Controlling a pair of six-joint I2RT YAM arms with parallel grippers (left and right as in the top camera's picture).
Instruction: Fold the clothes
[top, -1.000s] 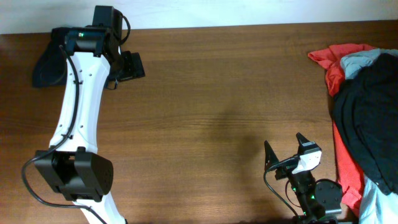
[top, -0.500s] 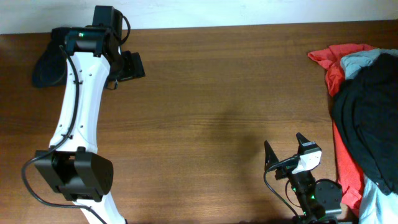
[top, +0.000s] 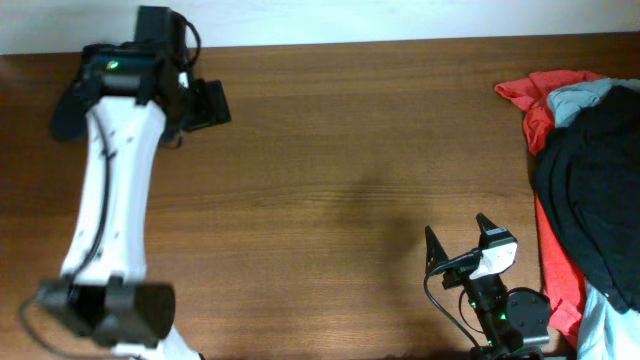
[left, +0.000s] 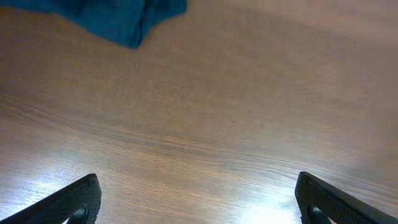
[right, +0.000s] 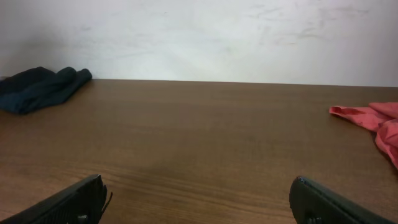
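The clothes, dark navy shorts (top: 66, 108), lie bunched at the table's far left corner, partly under my left arm. They show as a blue edge (left: 124, 18) at the top left of the left wrist view and as a dark heap (right: 37, 89) far left in the right wrist view. My left gripper (top: 205, 105) (left: 198, 180) hangs open over bare wood just right of the shorts, holding nothing. At the front right my right gripper (top: 456, 228) (right: 198, 182) is open, empty, and pointed across the table.
A pile of other garments sits at the right edge: a red one (top: 545, 95) (right: 373, 118), a large black one (top: 595, 195) on top, and a pale grey-blue one (top: 585, 95). The table's back edge (top: 350, 42) meets a white wall.
My left arm has shifted a little, its wrist end moving slightly up and to the left near the shorts. The right arm and the garments have not moved.
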